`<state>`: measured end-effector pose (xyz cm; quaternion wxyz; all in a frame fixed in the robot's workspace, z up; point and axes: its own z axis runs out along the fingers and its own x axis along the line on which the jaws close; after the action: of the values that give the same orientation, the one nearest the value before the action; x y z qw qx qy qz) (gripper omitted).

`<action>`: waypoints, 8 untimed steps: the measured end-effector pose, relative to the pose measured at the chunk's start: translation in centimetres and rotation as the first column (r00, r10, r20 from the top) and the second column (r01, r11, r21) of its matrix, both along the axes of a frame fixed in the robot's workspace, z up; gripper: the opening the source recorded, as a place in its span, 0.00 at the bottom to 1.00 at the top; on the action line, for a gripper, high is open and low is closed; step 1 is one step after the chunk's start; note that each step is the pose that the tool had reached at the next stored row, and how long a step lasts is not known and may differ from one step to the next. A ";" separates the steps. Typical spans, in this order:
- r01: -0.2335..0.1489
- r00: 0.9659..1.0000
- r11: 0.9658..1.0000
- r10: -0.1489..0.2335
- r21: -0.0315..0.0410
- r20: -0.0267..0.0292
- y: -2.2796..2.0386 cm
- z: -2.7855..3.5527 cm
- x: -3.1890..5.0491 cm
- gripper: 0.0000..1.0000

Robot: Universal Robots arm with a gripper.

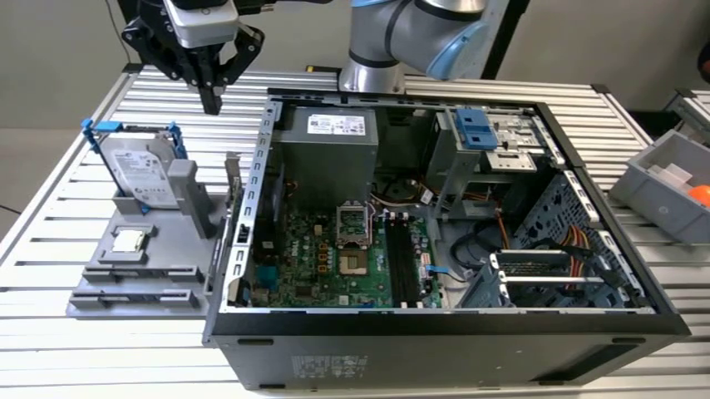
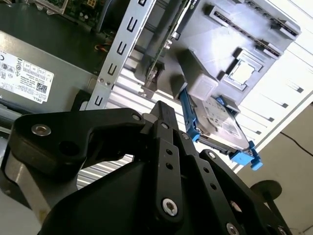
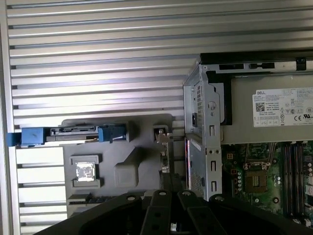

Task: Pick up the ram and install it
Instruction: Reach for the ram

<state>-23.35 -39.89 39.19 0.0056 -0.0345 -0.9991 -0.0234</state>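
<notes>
Thin ram [image 2: 169, 41] | low in grey holder [image 1: 145, 274] | hand [image 1: 211, 105] closed, apart

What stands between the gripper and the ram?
Nothing visible. The gripper hangs in open air above the ram, which sits low in its gray holder.

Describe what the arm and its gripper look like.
The arm is a silver-grey tube with rounded joints, one capped in light blue. The gripper has a pale silver-grey body and matte black linkage fingers that taper to slim tips. In the second wrist view the fingers are studded with small silver pins and screw heads.
</notes>
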 end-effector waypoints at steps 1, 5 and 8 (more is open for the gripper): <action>0.000 1.000 1.000 0.000 0.000 0.000 0.00 0.00 0.00 0.00; 0.000 1.000 1.000 0.000 0.000 0.000 0.00 0.00 0.00 0.00; 0.000 1.000 1.000 0.000 0.000 0.000 0.00 0.00 0.00 0.00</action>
<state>-23.34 -39.89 39.18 0.0056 -0.0343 -0.9991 -0.0235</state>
